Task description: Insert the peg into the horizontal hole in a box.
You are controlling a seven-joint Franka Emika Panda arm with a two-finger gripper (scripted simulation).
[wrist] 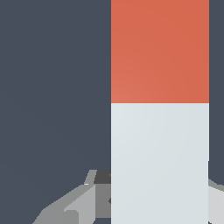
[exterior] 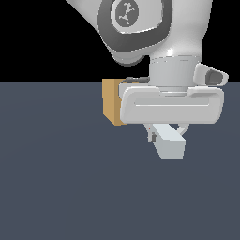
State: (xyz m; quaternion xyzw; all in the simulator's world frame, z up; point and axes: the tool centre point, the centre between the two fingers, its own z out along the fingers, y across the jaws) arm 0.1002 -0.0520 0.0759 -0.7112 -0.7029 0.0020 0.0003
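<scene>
- My claw [exterior: 165, 130] grips the peg [exterior: 169, 143], its pale end facing me above the counter [exterior: 56, 178];
- the box [exterior: 111, 101] sits at the claw's ten o'clock, partly hidden.

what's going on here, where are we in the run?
The Panda arm's pincer is closed on the peg, holding it just above the dark floor. The wrist view shows the bar pale grey with an orange-red end. The tan box sits behind the hand, toward the exterior view's left, mostly hidden by it. Its hole isn't visible in either view, and the peg is still clear of the box, so insertion hasn't begun.
</scene>
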